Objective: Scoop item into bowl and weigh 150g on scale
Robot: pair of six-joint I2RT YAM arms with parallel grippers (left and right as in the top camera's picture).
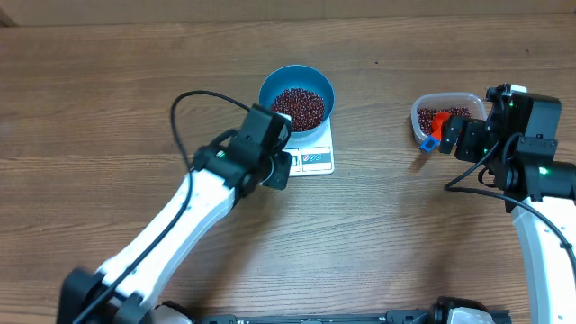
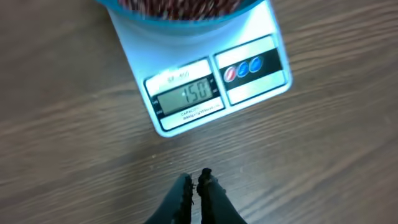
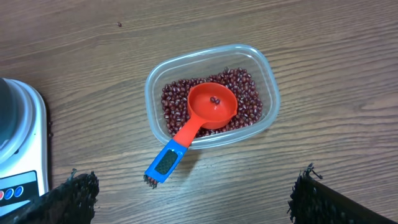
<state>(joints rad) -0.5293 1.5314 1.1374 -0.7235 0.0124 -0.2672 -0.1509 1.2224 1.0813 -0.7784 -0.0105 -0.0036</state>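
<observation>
Black-fingered, shut tight and empty at the left gripper (image 2: 198, 180), hovering over the bare wooden table (image 2: 323, 162). Just ahead of its tips, meeting the white scale (image 2: 249, 87), display edge nearest, showing 150. Farther ahead, on top of that scale, finding the blue bowl (image 2: 186, 15) with a heap of red-brown beans (image 2: 180, 4) inside, only the near rim caught by the wrist view.

Well off to the right, spread wide with nothing held at the right gripper (image 3: 189, 193), hanging above the table. Ahead of it, roughly centred between its fingers, looking down on a clear tub (image 3: 268, 74) holding more beans and an orange-red scoop (image 3: 211, 106), blue handle end poking over the near rim toward the gripper. Off to its left, catching one corner of the scale.

Judging by the display: weighing step, target apparently met, scooping seemingly finished. Next, probably calling for the left gripper to move in to the scale's front panel, the right arm staying put, without nudging scale or bowl. Should the reading drift, needing a small top-up or removal with the scoop.
</observation>
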